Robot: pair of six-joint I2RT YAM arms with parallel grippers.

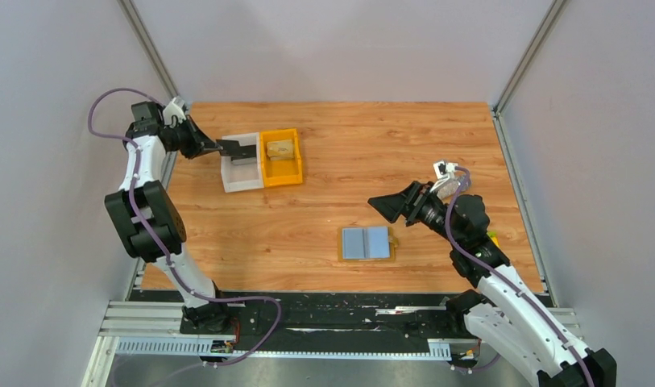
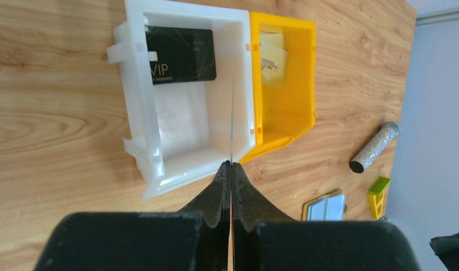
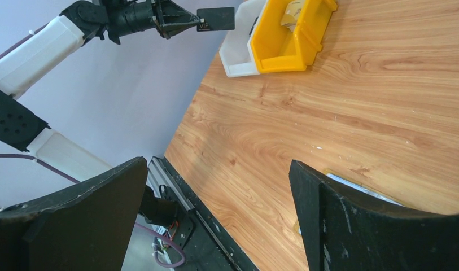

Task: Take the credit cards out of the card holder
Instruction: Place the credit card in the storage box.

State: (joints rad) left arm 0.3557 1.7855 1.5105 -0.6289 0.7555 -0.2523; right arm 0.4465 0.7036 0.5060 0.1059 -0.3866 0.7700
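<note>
Card holder (image 1: 366, 243) is lying open on the table (image 1: 324, 161) near the wide-open, empty right hand (image 3: 217, 169). Left hand (image 2: 231, 164) is pinching a black card (image 3: 215, 18) over the white bin (image 2: 138, 113), likely for dropping in.

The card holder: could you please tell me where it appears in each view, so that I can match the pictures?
Top external: card holder lies open, right of centre, towards the near table edge.
Left wrist: card holder small at lower right.
Right wrist: card holder only a pale sliver at bottom right.
Shared landmark: the yellow bin, beside the white bin in all three.
</note>
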